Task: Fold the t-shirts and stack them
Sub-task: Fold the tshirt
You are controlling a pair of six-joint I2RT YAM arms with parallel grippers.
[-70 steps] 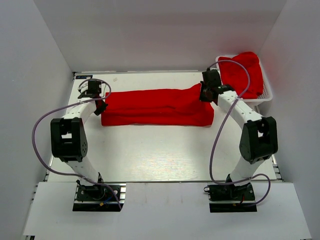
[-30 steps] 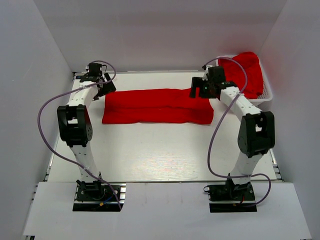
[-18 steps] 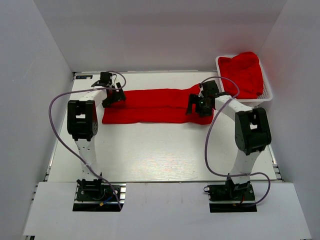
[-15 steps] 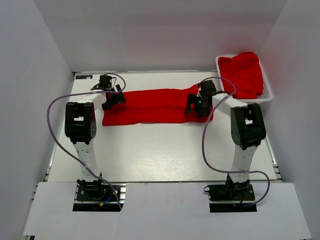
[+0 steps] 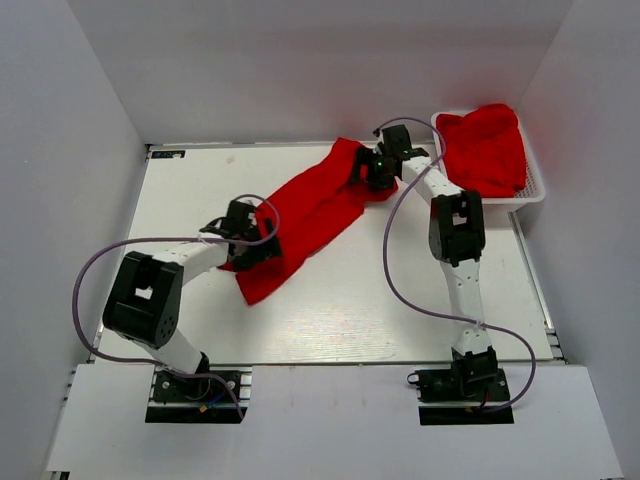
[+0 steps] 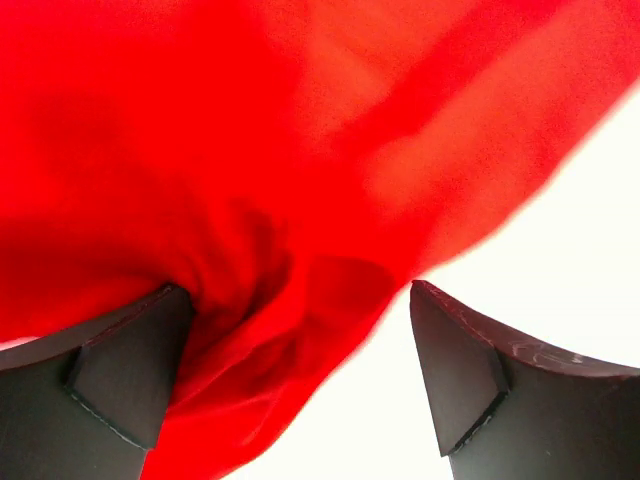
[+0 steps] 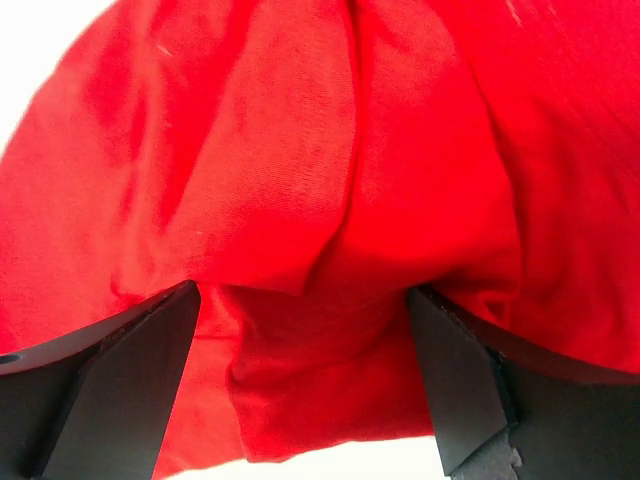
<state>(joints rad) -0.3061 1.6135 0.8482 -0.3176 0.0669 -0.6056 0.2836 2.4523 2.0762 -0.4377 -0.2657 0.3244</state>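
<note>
While the left pincer (image 6: 290, 390) and right pincer (image 7: 300, 390) each clamp one end of a strip-folded t-shirt (image 5: 305, 215) slanting across the bench (image 5: 350, 310), folding appears half done; further t-shirts (image 5: 485, 145) wait in the basket (image 5: 533, 192), none stacked.

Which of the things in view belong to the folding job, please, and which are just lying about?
Part of the job: the red t-shirt lying diagonally across the table, with the left gripper and right gripper at its ends; the red heap at far right, seemingly more t-shirts.
Just lying about: the white mesh basket holding that heap; the arms' purple cables.
</note>
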